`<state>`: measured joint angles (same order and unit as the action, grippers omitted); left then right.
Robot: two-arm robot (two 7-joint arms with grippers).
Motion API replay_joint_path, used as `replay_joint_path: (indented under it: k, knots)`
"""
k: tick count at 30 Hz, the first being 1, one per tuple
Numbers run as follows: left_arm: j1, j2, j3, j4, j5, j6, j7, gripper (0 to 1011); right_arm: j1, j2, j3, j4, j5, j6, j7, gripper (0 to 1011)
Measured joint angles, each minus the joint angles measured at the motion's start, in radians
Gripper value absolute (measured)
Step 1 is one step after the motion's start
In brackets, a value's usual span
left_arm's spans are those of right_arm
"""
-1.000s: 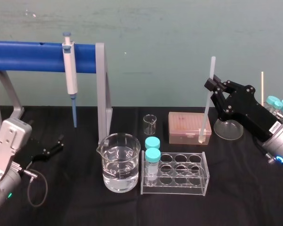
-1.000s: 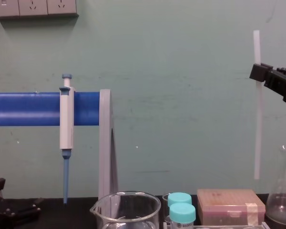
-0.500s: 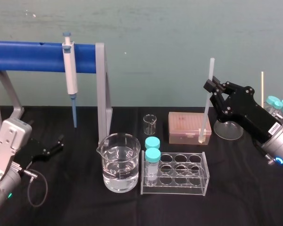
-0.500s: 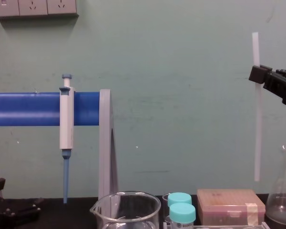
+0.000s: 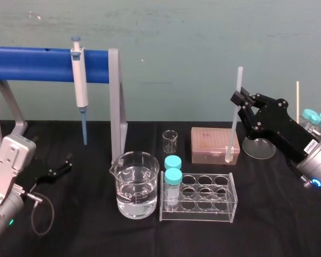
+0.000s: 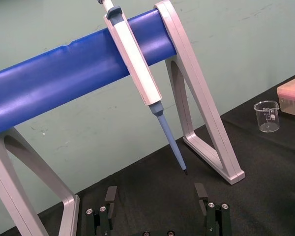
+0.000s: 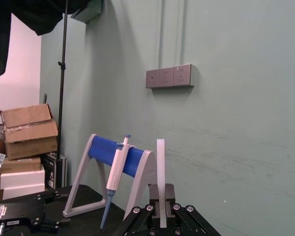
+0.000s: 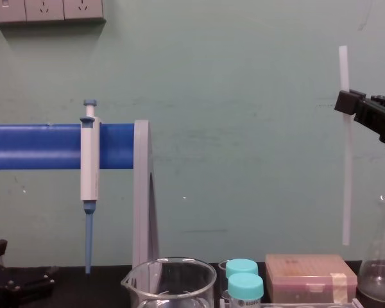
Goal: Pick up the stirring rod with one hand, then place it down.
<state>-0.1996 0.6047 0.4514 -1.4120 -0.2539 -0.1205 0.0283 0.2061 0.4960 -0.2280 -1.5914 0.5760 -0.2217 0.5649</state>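
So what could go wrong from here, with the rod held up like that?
1. The right gripper pinches the stirring rod well above its middle, upright, so the long lower part may swing or slip during lowering.
2. Its lower end seems to hang just above the pink tip box, beside the glass flask; a straight descent could strike either.
The left gripper is parked at the left.

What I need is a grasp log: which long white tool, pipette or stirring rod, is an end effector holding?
The stirring rod, held upright by the right end effector; the pipette hangs untouched on the blue bar.
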Motion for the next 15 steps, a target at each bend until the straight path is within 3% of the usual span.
replay_joint_path:
  k: [15]
  knots:
    - [0.0, 0.0, 0.0, 0.0, 0.0, 0.0, 0.0, 1000, 0.005, -0.002, -0.005, 0.004, 0.002, 0.001, 0.004, 60]
